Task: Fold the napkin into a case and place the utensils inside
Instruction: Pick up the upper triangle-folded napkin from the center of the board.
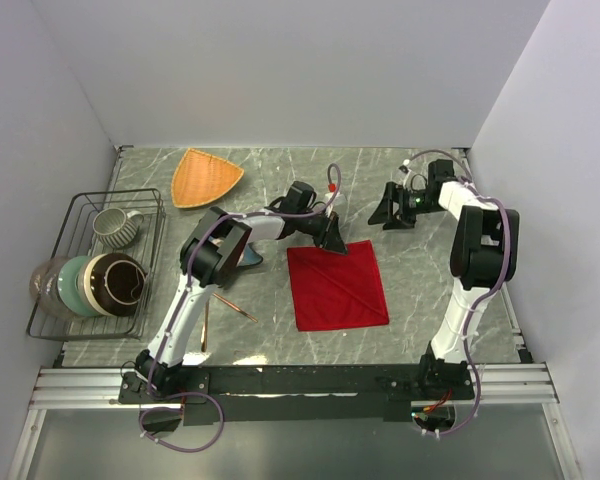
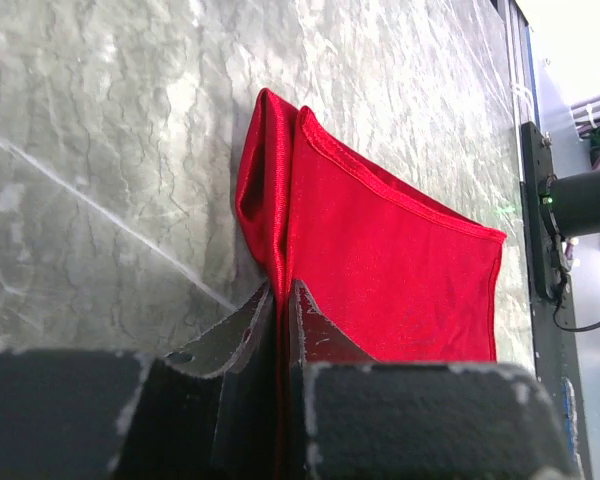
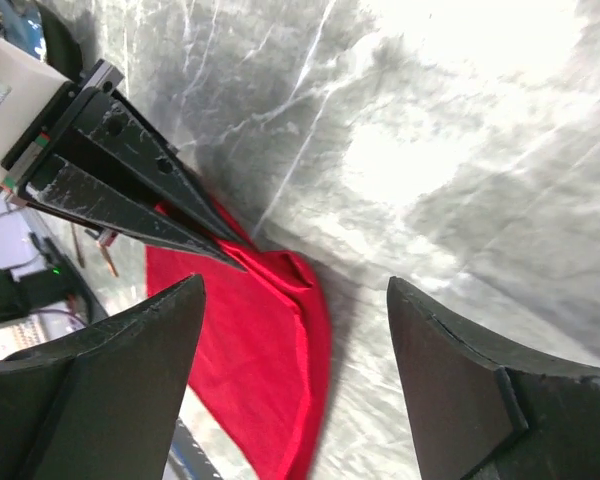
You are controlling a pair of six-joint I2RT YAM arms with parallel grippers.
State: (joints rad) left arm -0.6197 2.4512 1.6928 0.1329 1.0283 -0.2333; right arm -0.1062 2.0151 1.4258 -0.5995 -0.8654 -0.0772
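Top external view: pinching the far edge of the red napkin (image 1: 338,285) with the left gripper (image 1: 332,240).
Clamping the left jaws together on a raised fold of the cloth at that edge, lying flat elsewhere near the middle of the marble table (image 1: 280,170); hovering the right gripper (image 3: 295,285) near the far-right corner, jaws spread wide apart and gripping nothing; leaving the copper utensils (image 1: 236,311) on the table left of the napkin, beside the left arm (image 1: 185,310).

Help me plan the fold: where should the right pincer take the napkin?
Probably its far right corner, coming from the right: the napkin lies flat, that corner is free and nearest the open right pincer, while the left pincer pinches the far edge.
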